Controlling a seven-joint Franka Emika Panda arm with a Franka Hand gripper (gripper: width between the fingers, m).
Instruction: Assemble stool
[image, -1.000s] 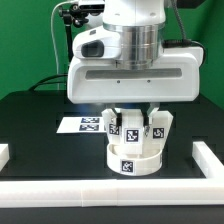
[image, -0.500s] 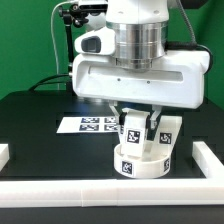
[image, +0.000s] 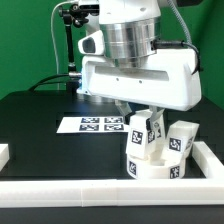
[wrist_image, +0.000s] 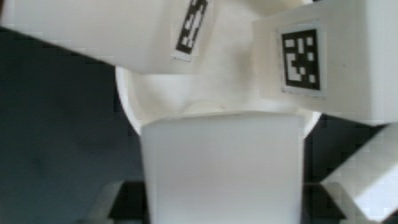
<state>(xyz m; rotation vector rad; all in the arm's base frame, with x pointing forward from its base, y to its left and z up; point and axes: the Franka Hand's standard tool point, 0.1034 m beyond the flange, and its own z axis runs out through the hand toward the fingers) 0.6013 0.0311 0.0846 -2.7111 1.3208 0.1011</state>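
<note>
**Inspector:** Nearest the camera, a white border rail (image: 100, 190) runs along the table edge. Just behind it the seat (image: 155, 168) of the stool sits on the black table (image: 40, 120), at the exterior view's right and close to the side rail (image: 212, 155).

**Assistant:** Legs?

**Inspector:** Three legs stand upright on the seat. One (image: 141, 133) is under the arm, one (image: 158, 127) beside it, and one (image: 182, 140) is outermost. In the wrist view a leg (wrist_image: 222, 170) fills the centre, with the disc (wrist_image: 151, 95) beyond.

**Assistant:** Gripper state?

**Inspector:** The gripper (image: 138, 118) hangs over the near leg. The jaws pinch it, and dark shapes flank the leg in the wrist view.

**Assistant:** Further back?

**Inspector:** The marker board (image: 95, 124) lies flat on the table, apart from the stool.

**Assistant:** Risks?

**Inspector:** In my judgement, two. The seat lies near the corner of the rails, so any sideways drag could jam it against them. Also, a leg not fully seated could tilt or lift out if the arm rises while gripping.
</note>
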